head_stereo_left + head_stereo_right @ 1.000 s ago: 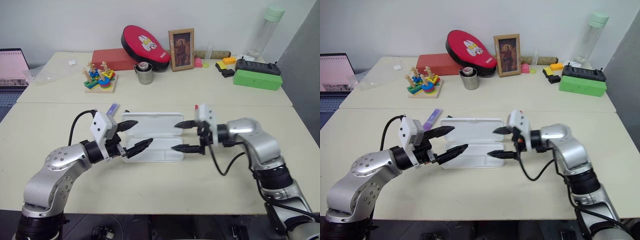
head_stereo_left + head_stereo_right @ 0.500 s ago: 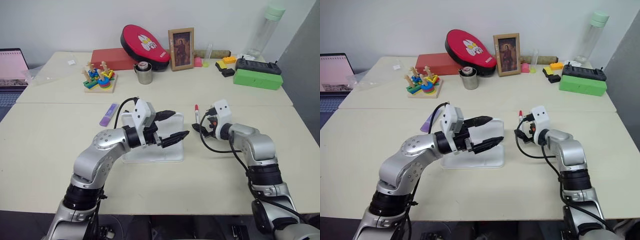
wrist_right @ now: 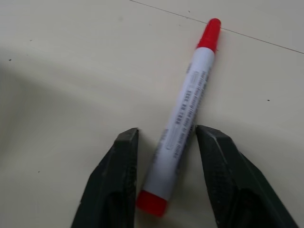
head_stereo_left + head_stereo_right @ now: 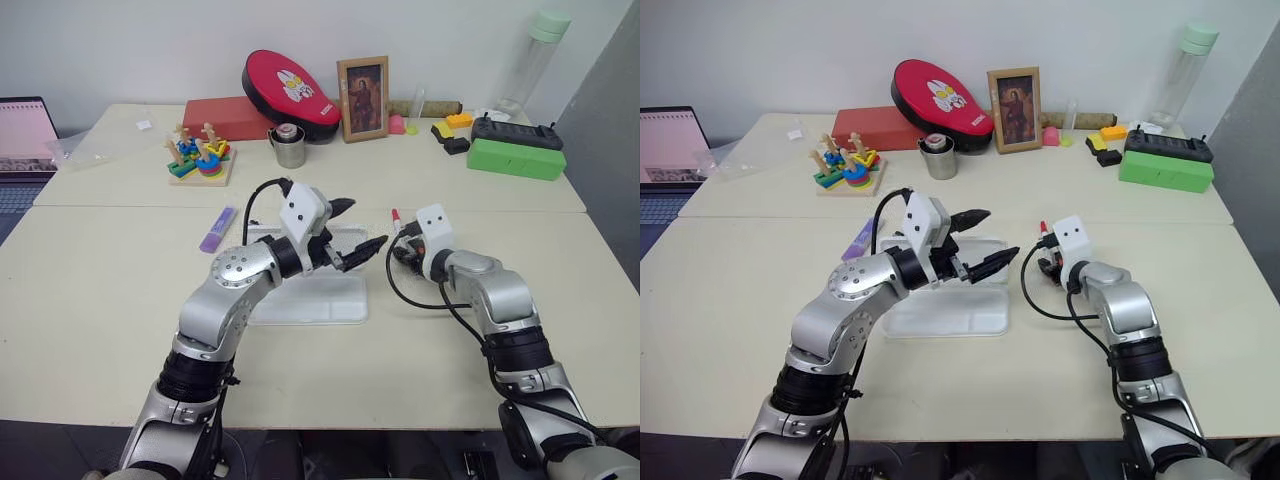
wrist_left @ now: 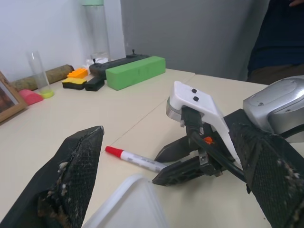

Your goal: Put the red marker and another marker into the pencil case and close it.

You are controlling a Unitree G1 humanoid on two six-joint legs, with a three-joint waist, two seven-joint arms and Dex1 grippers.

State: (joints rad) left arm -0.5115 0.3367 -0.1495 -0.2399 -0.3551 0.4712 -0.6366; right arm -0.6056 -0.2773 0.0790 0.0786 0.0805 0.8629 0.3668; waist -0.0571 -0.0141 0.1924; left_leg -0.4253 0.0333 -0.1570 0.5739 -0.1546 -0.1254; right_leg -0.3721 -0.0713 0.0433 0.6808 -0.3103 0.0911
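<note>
right pincer (image 3: 164, 156) sits low on the surface (image 4: 100, 300), its two fingers (image 3: 116, 175) either side of the red marker's (image 3: 183, 118) rear end, one touching the barrel, the other just apart; not yet clamped. left pincer (image 4: 355, 230) hangs wide open, gripping nothing, above the pencil case (image 4: 310, 298), whose open lid it partly hides. one lilac highlighter (image 4: 217, 229) lies beyond the case's left end. one red marker, one highlighter, one case.
</note>
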